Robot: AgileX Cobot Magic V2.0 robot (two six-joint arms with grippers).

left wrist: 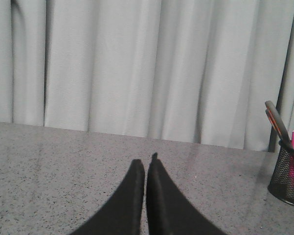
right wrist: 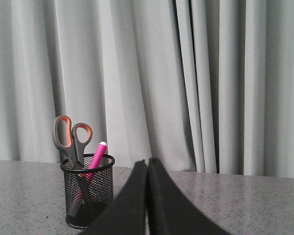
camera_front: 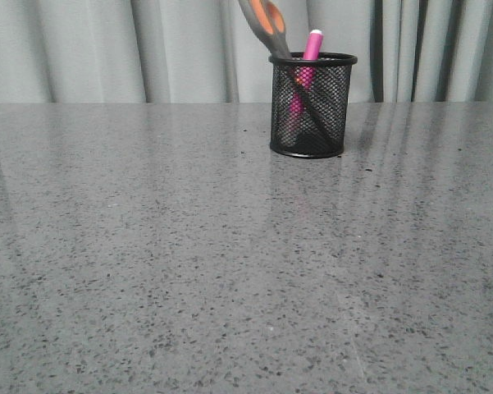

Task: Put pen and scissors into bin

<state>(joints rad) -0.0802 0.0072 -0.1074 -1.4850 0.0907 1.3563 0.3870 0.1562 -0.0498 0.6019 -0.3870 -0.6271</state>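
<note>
The black mesh bin (camera_front: 310, 105) stands upright on the grey table at the back, right of centre. The pink pen (camera_front: 311, 48) and the scissors (camera_front: 267, 25) stand inside it, handles and pen end sticking out above the rim. The bin also shows in the left wrist view (left wrist: 287, 174) and the right wrist view (right wrist: 87, 196), with the scissors (right wrist: 71, 139) and pen (right wrist: 96, 155) in it. My left gripper (left wrist: 147, 161) is shut and empty, well to the side of the bin. My right gripper (right wrist: 147, 162) is shut and empty, away from the bin. Neither gripper shows in the front view.
The speckled grey table (camera_front: 230, 263) runs from the front edge to a grey pleated curtain (camera_front: 107, 49) at the back. Nothing else stands on it in view.
</note>
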